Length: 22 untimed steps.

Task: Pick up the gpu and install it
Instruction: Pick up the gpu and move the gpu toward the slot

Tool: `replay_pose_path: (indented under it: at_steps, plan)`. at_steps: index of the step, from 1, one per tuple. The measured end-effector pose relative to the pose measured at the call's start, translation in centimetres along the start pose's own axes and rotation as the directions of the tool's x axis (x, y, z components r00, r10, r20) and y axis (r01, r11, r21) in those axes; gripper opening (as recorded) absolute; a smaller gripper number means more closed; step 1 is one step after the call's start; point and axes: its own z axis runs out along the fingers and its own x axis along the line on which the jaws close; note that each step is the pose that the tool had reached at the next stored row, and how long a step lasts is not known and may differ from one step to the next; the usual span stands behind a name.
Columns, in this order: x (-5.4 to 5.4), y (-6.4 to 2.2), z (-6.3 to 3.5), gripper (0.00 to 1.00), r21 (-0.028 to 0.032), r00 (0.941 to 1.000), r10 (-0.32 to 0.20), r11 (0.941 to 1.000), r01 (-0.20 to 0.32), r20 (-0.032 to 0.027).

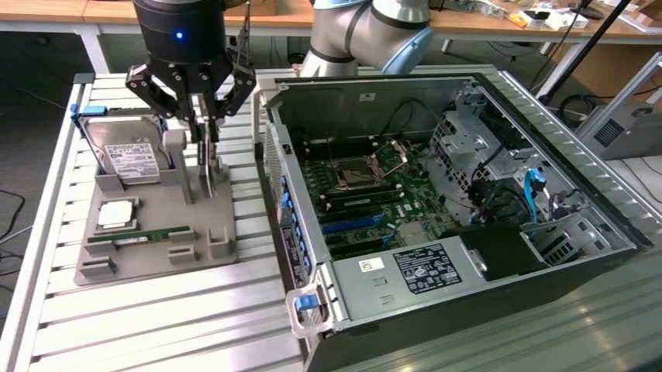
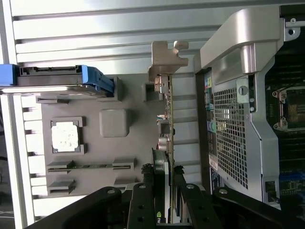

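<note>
Claw point(image 1: 208, 130): clamped on the gpu point(image 2: 168, 119), a thin dark card with a silvery bracket, standing on edge above the grey plastic parts tray point(image 1: 166, 208). Step: pick-up, grasp made. Judged need: straight, upright lift clear of the tray.

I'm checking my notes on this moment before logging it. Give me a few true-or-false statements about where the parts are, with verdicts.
1. The fingers grip the gpu, which stands on edge. True.
2. The hard drive sits inside the computer case. False: it leans in the gray fixture beside the case.
3. The case is open, with its motherboard exposed. True.
4. The RAM stick is plugged into the motherboard. False: it lies in the gray fixture.
</note>
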Motion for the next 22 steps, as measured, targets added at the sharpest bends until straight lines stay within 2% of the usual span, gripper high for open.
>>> replay_pose_path:
  at_steps: [22]
  plan:
    - [0.0,0.03,-1.50,0.27,-0.0011,1.0000,0.000,1.0000,0.000,0.0000]
